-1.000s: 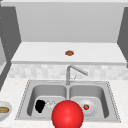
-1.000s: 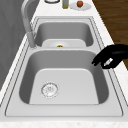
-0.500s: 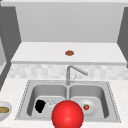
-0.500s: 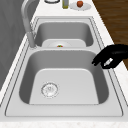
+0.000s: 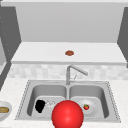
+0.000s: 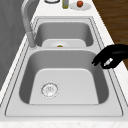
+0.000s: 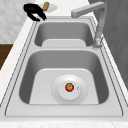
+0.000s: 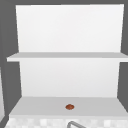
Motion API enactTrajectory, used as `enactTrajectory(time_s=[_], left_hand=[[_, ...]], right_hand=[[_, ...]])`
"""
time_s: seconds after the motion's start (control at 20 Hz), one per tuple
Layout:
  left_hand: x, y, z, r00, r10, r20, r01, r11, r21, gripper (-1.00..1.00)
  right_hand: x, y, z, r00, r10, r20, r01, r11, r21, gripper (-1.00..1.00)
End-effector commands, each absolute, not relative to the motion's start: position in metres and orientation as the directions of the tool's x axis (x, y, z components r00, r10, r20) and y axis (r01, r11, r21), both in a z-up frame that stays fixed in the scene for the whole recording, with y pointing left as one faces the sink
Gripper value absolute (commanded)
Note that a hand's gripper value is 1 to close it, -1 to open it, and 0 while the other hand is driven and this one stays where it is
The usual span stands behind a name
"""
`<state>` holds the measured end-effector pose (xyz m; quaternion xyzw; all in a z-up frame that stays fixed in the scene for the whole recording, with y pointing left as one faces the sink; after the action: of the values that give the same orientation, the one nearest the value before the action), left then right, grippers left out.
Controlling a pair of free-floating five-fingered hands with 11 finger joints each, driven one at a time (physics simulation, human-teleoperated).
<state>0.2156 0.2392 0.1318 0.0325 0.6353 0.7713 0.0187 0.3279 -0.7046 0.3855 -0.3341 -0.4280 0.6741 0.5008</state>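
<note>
Where the front rim of the left basin [image 6: 100,75] meets the counter, a black hand [image 6: 110,58] hovers; its fingers [image 6: 98,60] are curled loosely downward with the thumb close beneath them, clamped on nothing and touching nothing that can be seen; from the front view this same hand [image 5: 40,106] sits at the picture's left, so it is the left hand, poised over the left basin just beside the round drain [image 5: 50,104]; from the right side view it [image 7: 35,11] floats above the far basin's front corner, near a white plate [image 7: 53,8] with a brownish piece of food on the counter beyond.

In the right basin a white plate [image 7: 60,96] lies flat on the floor, with a small red tomato [image 7: 69,87] at its middle; a large red ball [image 5: 67,115] fills the lower front view, overlapping the divider between basins; the grey faucet [image 5: 75,71] stands behind the divider, spout angled right; a small brown item [image 8: 69,107] rests on the lower shelf above the sink.

No labels, brands or writing can be read anywhere.
</note>
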Motion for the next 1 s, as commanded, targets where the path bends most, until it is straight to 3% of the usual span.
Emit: enactTrajectory(time_s=[0.0,0.7,0.95], left_hand=[[0.216,0.239,0.132,-0.997,0.070,0.026,0.012,-0.192,0.981,0.00],[0.216,0.239,0.132,-0.997,0.070,0.026,0.012,-0.192,0.981,0.00],[0.216,0.239,0.132,-0.997,0.070,0.026,0.012,-0.192,0.981,0.00]], right_hand=[[0.334,-0.693,0.385,-0.282,0.955,-0.098,-0.482,-0.229,-0.846,-1.00],[0.370,-0.659,0.381,-0.242,0.961,-0.133,-0.660,-0.264,-0.703,-1.00],[0.372,-0.659,0.372,-0.230,0.963,-0.136,-0.655,-0.257,-0.711,-1.00]])
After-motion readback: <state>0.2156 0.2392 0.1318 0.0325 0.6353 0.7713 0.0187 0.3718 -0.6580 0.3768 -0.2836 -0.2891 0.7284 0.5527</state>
